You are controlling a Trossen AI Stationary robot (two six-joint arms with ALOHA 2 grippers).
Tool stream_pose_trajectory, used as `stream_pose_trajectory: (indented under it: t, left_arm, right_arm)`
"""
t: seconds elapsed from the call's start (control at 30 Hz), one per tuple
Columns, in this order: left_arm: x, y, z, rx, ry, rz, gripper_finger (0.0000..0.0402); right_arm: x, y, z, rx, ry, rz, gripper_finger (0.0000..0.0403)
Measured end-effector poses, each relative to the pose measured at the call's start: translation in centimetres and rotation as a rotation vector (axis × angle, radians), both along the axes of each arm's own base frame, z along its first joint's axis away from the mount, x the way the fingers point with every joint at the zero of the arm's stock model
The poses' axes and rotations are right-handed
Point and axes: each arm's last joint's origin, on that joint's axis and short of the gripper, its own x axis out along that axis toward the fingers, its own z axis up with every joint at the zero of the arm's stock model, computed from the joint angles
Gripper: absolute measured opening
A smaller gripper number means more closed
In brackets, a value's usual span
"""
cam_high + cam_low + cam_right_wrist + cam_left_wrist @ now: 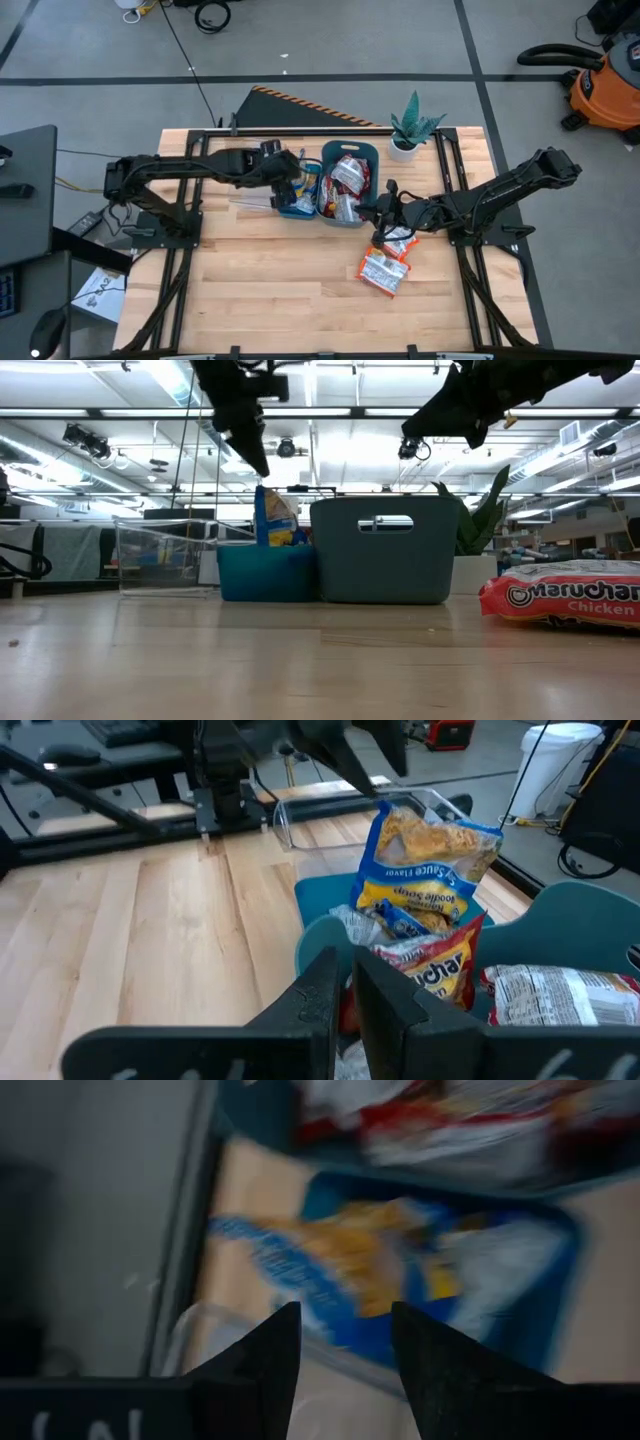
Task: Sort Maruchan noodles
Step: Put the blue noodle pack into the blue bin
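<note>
A yellow-and-blue noodle packet (425,860) stands upright in the small blue bin (297,207), its top sticking out above the rim (275,515). Red-and-white packets (347,176) lie in the larger grey-blue bin (385,550) beside it. Two more red packets (385,270) lie flat on the table to the near right. My left gripper (345,1330) is open and empty above the small blue bin, over the yellow-and-blue packet. My right gripper (347,985) is shut and empty, above the larger bin's right rim (380,208).
A clear plastic container (165,555) stands left of the blue bin. A potted plant (412,128) stands at the far edge behind the bins. A "Maruchan Chicken" packet (565,595) lies at the right. Bare wood lies at the near left (270,290).
</note>
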Motion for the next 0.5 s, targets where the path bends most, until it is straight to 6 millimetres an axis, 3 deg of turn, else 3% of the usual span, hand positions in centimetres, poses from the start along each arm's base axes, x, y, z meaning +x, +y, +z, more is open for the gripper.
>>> stream_pose_trajectory:
  t: [0.17,0.5]
  left_arm:
    - [0.2,0.3,-0.4,0.001,-0.002,0.061,0.0162]
    - [1.1,1.5,-3.1,-0.067,0.098,0.116,0.0152]
  right_arm:
    - [0.1,0.0,0.1,-0.006,-0.013,0.004,0.0039]
    - [0.1,0.1,0.2,-0.006,-0.016,0.020,0.0039]
